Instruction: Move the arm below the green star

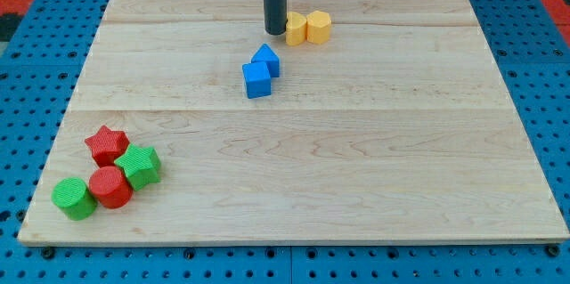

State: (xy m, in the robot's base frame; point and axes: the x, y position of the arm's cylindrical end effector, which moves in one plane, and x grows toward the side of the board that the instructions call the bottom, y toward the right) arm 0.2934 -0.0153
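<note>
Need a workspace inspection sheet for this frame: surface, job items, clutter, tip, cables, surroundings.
Surface: pale wooden board, lying flat.
Job's things: green star at the view's lower left, touching the red cylinder.
Clutter: red star and green cylinder in the same cluster; two blue blocks at centre top; two yellow blocks above them.
Pincer: none fitted; my tip stands beside the yellow blocks, far from the green star.
Cables: nothing seen.
Surroundings: blue pegboard around the board.
</note>
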